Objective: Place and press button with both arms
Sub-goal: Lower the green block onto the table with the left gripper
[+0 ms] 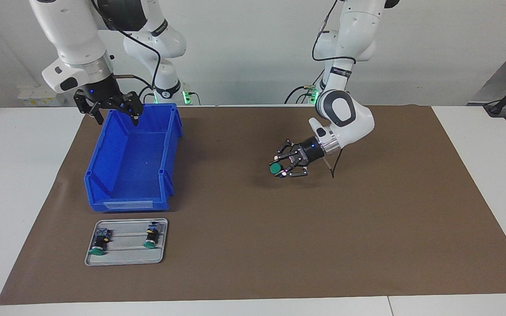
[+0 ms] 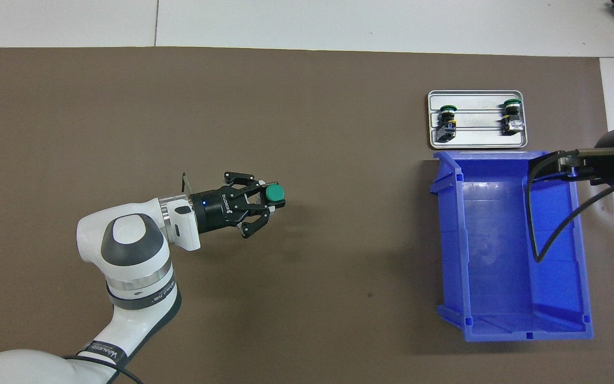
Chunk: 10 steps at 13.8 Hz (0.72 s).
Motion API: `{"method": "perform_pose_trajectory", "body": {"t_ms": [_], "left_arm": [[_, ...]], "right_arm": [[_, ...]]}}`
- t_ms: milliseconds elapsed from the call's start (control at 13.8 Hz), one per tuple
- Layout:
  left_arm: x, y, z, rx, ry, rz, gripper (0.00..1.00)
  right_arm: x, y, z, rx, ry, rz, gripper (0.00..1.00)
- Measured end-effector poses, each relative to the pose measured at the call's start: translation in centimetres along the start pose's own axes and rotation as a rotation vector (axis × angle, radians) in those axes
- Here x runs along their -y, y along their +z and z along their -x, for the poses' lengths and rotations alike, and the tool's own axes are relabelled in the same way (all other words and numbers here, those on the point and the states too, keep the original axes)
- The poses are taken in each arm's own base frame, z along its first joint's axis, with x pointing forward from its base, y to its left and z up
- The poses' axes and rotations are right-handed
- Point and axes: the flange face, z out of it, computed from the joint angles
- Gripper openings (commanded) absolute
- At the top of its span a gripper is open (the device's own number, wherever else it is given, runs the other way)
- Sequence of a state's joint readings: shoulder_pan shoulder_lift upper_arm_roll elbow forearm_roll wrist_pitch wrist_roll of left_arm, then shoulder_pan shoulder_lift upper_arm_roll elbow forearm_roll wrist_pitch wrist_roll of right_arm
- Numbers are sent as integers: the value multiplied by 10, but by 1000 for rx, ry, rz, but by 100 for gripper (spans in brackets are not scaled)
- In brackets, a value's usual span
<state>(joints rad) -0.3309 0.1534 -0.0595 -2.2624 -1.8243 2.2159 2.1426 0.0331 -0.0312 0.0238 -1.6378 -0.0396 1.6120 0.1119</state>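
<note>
Facing cam – high, across the table, looking at the robots. Overhead cam – steep down from their end. Both share the brown mat (image 1: 367, 245), half-turn apart.

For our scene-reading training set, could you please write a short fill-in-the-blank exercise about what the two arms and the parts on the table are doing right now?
1. The left gripper is shut on a push button whose round cap is ____.
2. The right gripper, its fingers open, hangs over the ____ bin.
3. The metal tray holds ____ more buttons.
4. Compared with the bin, the tray lies ____ from the robots.

Missing words: green; blue; two; farther
</note>
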Motion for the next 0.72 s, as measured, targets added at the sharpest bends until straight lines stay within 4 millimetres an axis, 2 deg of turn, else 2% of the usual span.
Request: {"method": "perform_pose_trajectory", "body": {"t_ms": [435, 725], "left_arm": [[-4, -30, 41, -135, 41, 66, 29], [-5, -44, 61, -177, 60, 72, 30]], "right_arm": [[0, 0, 0, 0, 0, 0, 100], [0, 0, 0, 0, 0, 0, 100]]}}
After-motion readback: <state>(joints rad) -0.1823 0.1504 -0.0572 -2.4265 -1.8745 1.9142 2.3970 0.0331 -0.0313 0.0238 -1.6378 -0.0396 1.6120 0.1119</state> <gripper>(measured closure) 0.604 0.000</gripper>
